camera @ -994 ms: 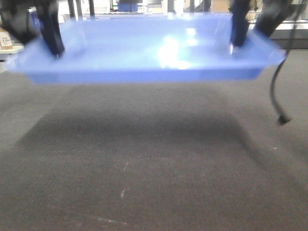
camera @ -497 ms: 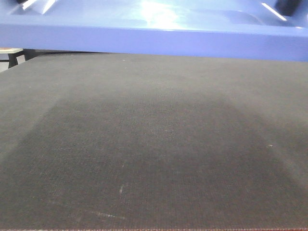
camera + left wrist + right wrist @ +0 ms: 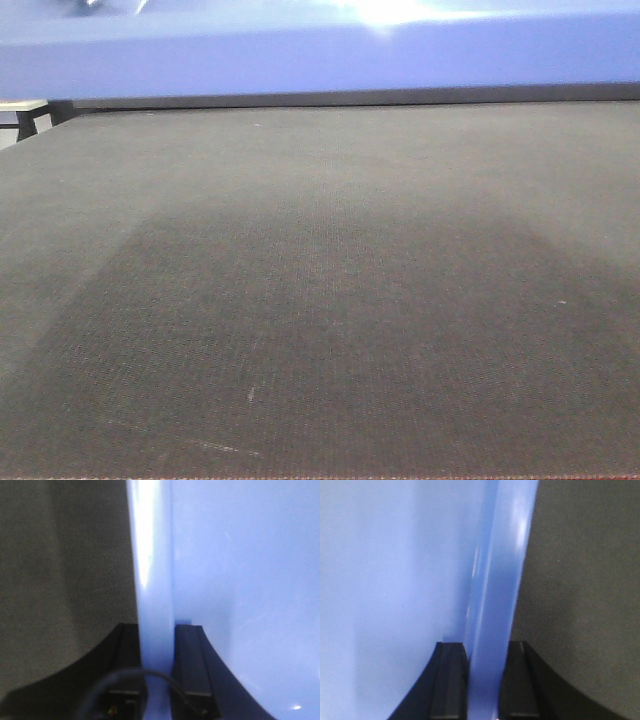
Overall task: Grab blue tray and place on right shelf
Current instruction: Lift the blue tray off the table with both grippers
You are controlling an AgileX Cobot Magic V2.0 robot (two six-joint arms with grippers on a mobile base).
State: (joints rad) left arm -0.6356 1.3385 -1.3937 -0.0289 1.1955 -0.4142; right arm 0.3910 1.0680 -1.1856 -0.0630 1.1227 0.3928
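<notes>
Spanning the top of the front view, the tray (image 3: 320, 60) is seen raised clear of the table (image 3: 320, 300), with only its long near side and a bright glare on its rim shown. A broad soft shadow is cast on the dark woven tabletop beneath it. A thin dark band is seen between the tray's lower edge and the table's far edge.

In the left wrist view, the left gripper (image 3: 156, 632) is clamped on the tray's rim. 1 black finger (image 3: 125, 665) is pressed to the outside of the rim and the other is set against the inside wall, with the pale blue rim running up between the 2. The tray's glossy inner surface is shown on the right of that view and the table on the left. A thin dark cable (image 3: 135, 674) is looped across the base of the fingers.

In the right wrist view, the right gripper (image 3: 487, 647) is likewise closed on the opposite rim, with 1 finger (image 3: 449, 680) inside the tray and 1 outside, both touching the plastic. The tray's interior is shown to the left, the table to the right.
</notes>
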